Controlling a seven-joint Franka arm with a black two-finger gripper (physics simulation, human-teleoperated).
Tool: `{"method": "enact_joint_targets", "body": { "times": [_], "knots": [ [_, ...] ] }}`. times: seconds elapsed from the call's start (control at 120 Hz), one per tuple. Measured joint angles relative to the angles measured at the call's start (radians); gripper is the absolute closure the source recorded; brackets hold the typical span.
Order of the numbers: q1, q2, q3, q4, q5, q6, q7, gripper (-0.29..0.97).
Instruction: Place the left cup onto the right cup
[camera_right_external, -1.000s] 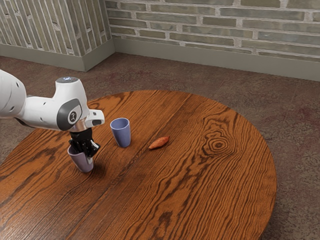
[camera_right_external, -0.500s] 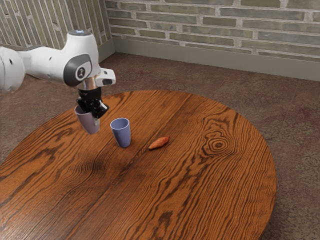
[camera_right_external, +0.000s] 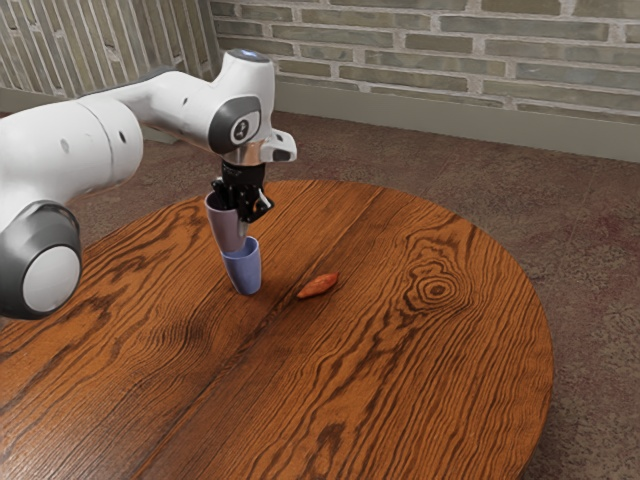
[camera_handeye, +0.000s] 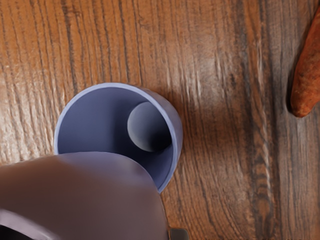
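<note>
A mauve cup (camera_right_external: 225, 225) hangs in my gripper (camera_right_external: 240, 208), whose fingers are shut on its rim. It is held just above the blue cup (camera_right_external: 243, 268), which stands upright on the round wooden table (camera_right_external: 400, 380). The held cup's base meets or slightly enters the blue cup's mouth. In the wrist view the mauve cup (camera_handeye: 80, 195) is the large blurred shape under my hand, partly covering the open blue cup (camera_handeye: 117, 125).
A small orange sweet-potato-like piece (camera_right_external: 318, 286) lies on the table just to the exterior view's right of the cups, also seen in the wrist view (camera_handeye: 306, 80). Brick walls stand behind the table.
I have lifted the mauve cup off the table and carried it toward the exterior view's right, from beside the blue cup to directly over it.
</note>
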Motion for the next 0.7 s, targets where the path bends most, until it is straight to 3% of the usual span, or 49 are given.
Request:
{"method": "enact_joint_targets", "body": {
  "times": [0.158,0.458,0.7],
  "knots": [
    [0.006,0.005,0.002,0.036,-0.012,-0.004,-0.003,0.78],
    [0.02,0.003,0.019,-0.013,-0.1,0.071,-0.008,0.78],
    [0.032,0.019,0.02,-0.018,-0.118,0.103,-0.012,0.78]
  ]
}}
